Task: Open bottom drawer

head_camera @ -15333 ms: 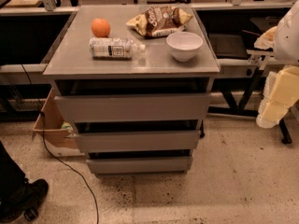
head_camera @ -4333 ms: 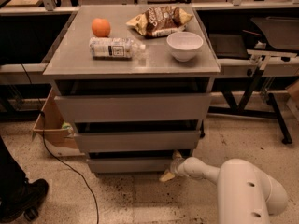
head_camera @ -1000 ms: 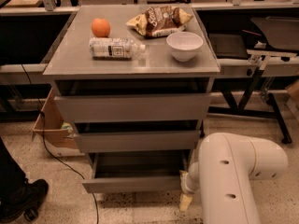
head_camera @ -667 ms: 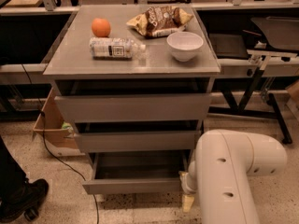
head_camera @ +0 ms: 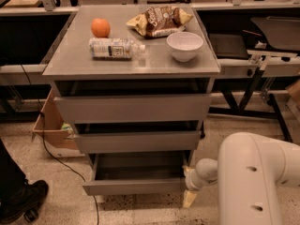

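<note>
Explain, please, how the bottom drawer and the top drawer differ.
The bottom drawer is pulled out, its inside showing; the top drawer is pushed in. The bottom drawer's front is shorter and narrower than the top drawer's. The pincer sits at the bottom drawer's right front corner, well below the top drawer. Both fronts are flat, grey and handleless.

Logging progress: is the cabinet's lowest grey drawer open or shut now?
Open. The shortest, lowest flat grey drawer front stands forward of the grey cabinet, exposing its tray. The robot's hand is at its right corner.
</note>
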Action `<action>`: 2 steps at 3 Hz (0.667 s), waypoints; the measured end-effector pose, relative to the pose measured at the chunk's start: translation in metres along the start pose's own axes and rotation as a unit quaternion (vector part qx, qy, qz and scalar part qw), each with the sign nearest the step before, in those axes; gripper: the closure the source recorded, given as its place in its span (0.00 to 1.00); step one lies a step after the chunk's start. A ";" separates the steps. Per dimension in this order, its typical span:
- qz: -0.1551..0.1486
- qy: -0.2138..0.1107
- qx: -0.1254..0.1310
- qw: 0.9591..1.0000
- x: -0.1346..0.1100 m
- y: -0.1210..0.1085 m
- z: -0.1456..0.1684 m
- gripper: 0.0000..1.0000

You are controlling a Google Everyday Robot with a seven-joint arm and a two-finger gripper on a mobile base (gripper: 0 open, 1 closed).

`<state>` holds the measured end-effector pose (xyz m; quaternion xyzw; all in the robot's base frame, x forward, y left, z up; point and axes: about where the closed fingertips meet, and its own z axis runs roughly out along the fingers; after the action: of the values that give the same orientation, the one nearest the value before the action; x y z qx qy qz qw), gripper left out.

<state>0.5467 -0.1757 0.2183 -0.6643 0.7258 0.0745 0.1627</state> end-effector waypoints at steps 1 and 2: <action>0.018 -0.001 0.038 0.999 -0.005 -0.017 0.001 0.00; 0.022 0.019 0.055 0.998 -0.013 -0.036 0.022 0.00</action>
<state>0.5856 -0.1601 0.2063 -0.6394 0.7463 0.0253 0.1831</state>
